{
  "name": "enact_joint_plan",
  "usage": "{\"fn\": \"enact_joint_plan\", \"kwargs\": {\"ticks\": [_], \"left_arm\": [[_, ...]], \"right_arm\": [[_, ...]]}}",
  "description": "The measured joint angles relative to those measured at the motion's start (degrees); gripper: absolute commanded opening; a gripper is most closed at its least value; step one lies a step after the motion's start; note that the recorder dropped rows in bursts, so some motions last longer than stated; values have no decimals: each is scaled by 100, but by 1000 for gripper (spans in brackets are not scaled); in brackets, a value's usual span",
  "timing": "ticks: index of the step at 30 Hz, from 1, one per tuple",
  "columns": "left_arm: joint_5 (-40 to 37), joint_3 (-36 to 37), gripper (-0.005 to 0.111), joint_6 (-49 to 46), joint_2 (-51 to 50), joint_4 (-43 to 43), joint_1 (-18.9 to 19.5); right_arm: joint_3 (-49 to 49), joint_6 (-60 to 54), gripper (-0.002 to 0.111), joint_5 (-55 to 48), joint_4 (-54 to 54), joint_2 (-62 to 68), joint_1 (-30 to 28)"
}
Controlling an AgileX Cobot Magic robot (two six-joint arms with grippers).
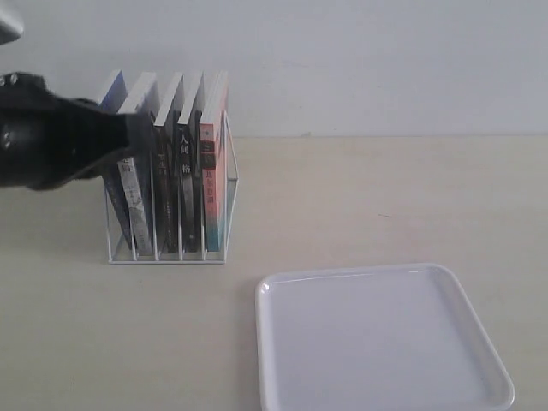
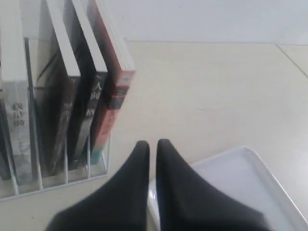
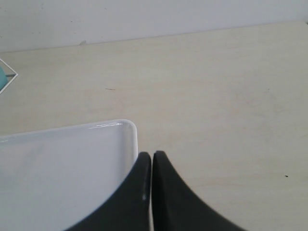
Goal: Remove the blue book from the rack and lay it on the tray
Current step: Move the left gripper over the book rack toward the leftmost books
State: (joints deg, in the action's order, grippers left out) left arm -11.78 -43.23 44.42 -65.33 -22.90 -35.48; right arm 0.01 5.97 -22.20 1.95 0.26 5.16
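Observation:
The blue book (image 1: pixel 112 89) stands in the leftmost slot of the white wire rack (image 1: pixel 168 259), its middle hidden behind my left arm. My left gripper (image 1: pixel 141 137) shows as a blurred black shape in front of the rack's left slots. In the left wrist view the left gripper (image 2: pixel 152 143) is shut with nothing in it, hovering between the rack (image 2: pixel 72 175) and the tray (image 2: pixel 250 183); the blue book is cut off there. The white tray (image 1: pixel 385 269) lies at the front right. My right gripper (image 3: pixel 152 154) is shut and empty above the tray's corner (image 3: pixel 130 126).
Beside the blue book the rack holds a grey-spined book (image 1: pixel 137 201), two black-spined books (image 1: pixel 184 171) and a pink-and-teal-spined book (image 1: pixel 212 184). A pale wall runs along the back of the beige table (image 1: pixel 385 197).

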Motion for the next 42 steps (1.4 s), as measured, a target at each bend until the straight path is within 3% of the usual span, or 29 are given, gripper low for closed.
{"fn": "enact_joint_plan", "kwargs": {"ticks": [5, 9, 14, 17, 25, 33, 42], "left_arm": [[-1030, -1887, 5, -124, -1186, -89, -181], [-1498, -2236, 6, -174, -1803, 20, -219], [-1604, -2301, 35, -870, -2030, 19, -434], [-1753, -2600, 44, -621, -2041, 4, -431], [-3170, -3918, 44, -489, -2476, 20, -238], [-3310, -4540, 44, -1012, -3539, 448, -238], [-3286, -4585, 44, -938, -3788, 347, -198]], "right_arm": [[0, 0, 0, 0, 0, 0, 0], [0, 0, 0, 0, 0, 0, 0], [0, 0, 0, 0, 0, 0, 0], [0, 0, 0, 0, 0, 0, 0], [0, 0, 0, 0, 0, 0, 0], [0, 0, 0, 0, 0, 0, 0], [0, 0, 0, 0, 0, 0, 0]]}}
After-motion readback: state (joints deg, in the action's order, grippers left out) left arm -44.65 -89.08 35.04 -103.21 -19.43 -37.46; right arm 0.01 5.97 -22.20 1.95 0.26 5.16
